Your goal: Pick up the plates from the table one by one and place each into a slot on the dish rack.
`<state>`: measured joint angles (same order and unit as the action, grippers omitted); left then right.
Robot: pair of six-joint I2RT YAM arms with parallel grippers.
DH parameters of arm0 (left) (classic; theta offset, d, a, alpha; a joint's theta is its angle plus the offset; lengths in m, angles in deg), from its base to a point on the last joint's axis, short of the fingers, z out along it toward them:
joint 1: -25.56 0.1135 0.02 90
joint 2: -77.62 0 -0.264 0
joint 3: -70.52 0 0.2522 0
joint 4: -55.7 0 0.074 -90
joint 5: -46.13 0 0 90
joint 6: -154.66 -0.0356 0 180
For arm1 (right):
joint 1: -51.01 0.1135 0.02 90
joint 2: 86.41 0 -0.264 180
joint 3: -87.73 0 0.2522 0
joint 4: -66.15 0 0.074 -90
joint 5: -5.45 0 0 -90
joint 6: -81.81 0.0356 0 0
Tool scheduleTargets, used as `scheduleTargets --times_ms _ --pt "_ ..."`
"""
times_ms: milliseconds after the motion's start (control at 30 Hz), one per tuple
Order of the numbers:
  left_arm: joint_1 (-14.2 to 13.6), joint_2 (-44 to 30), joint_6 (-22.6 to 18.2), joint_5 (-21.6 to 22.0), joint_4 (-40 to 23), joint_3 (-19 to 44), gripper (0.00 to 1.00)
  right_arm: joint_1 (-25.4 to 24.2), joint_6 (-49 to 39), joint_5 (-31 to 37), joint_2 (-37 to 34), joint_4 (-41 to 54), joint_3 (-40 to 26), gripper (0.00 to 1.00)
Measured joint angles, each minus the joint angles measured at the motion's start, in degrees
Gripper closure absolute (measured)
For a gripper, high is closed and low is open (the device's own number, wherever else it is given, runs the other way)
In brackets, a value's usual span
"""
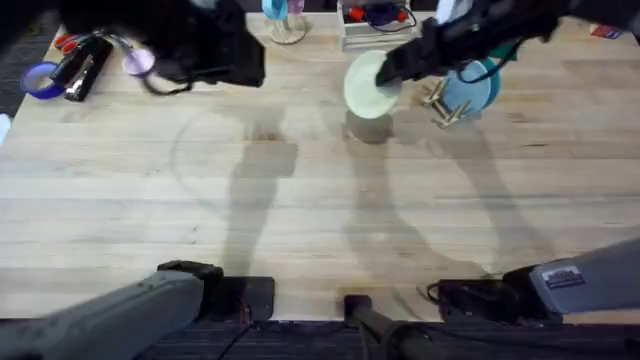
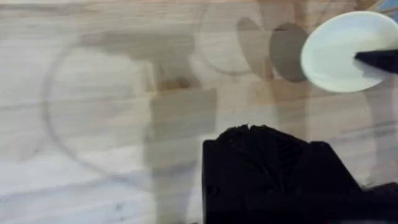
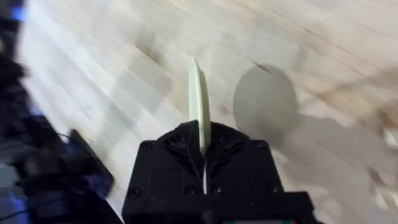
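Pale planks of the table [image 1: 300, 200] are lying bare below; the right gripper [image 3: 202, 146] is pinching the yellow plate [image 1: 368, 86] edge-on, just beside the dish rack [image 1: 447, 105], likely so it slips into a slot. Left gripper: cannot tell.

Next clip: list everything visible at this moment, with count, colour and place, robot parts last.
Yellow plate: one, pale yellow, held off the table by the right end effector, just left of the rack.
Blue plate: one, light blue, standing in the dish rack.
Dish rack: one, light wood, far right of the table.
Table: one, pale wooden planks.
Tape roll: one, purple-blue, far left corner.
Far-edge clutter: several blurred items, red, blue and clear; cannot identify them.
Left end effector: black, above bare table on the far left; holds nothing visible.
Right end effector: black, shut on the yellow plate's rim, plate edge-on between its fingers.
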<state>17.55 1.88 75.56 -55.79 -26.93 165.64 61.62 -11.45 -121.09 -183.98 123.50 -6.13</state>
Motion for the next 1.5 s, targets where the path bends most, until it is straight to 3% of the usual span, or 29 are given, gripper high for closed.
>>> scheduleTargets --times_ms 267,500,567,700,833,867,1000,1133,1500 --pt "0.0 13.9 -0.42 5.03 -7.75 0.0 0.963 0.0 -6.09 14.96 12.16 9.54 0.0 0.972" --pt "0.0 23.67 -0.48 7.3 -8.8 0.0 0.961 0.0 -10.98 25.07 22.08 13.61 0.0 0.972" --pt "0.0 25.73 -0.63 7.49 -8.87 0.0 0.911 0.0 -12.96 27.21 24.42 15.09 0.0 0.972" --pt "0.0 27.65 -1.03 7.85 -9.25 0.0 0.656 0.0 -16.27 31.67 28.31 17.55 0.0 0.973" --pt "0.0 27.64 -0.91 8.23 -10.05 -0.04 0.057 0.0 -19.03 38.09 31.85 18.16 0.0 0.973" --pt "0.0 27.63 -1.0 8.32 -10.05 -0.04 0.021 0.0 -19.69 39.72 32.64 18.14 0.0 0.973" --pt "0.0 27.43 -1.03 8.37 -10.41 -0.04 0.008 -1.02 -21.82 43.62 34.71 17.12 0.0 0.973" --pt "0.0 27.21 -1.05 8.37 -11.59 -0.11 0.008 -5.06 -22.78 44.5 34.89 16.44 -0.18 0.973" --pt "0.0 27.21 -1.05 8.53 -13.41 -0.11 0.007 -18.99 -26.76 35.89 34.34 15.33 -7.56 0.973"
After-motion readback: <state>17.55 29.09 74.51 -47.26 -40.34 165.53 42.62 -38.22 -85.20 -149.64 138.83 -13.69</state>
